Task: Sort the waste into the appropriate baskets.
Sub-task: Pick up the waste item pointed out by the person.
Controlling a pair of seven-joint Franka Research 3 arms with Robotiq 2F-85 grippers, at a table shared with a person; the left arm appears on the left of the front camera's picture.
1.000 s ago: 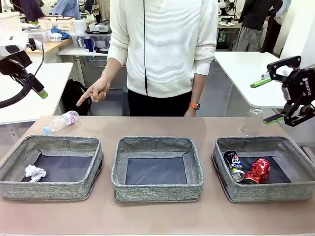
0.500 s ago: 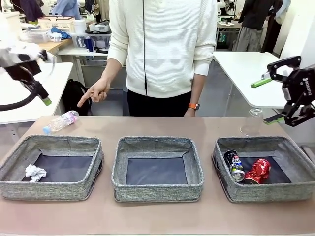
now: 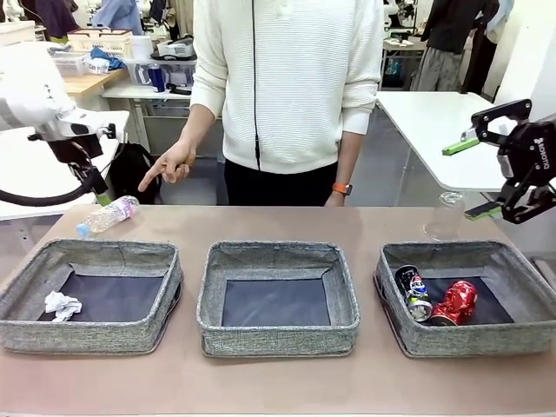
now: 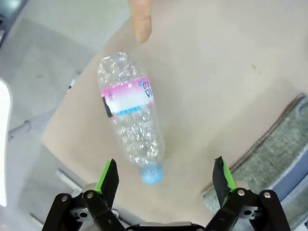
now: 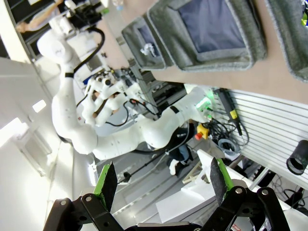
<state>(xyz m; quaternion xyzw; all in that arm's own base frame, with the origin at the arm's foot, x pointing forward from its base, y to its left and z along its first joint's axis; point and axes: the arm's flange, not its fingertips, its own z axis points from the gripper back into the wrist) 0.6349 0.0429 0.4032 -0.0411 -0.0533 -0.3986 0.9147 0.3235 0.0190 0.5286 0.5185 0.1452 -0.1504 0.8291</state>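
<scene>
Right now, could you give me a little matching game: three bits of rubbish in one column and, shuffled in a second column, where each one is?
Things:
1. paper ball
2. red can
3. pink-labelled bottle

Places:
A. lying on the table, behind the left basket
B. inside the left basket
C. inside the right basket, beside a dark can

Pairs: 1-B, 2-C, 3-A
</scene>
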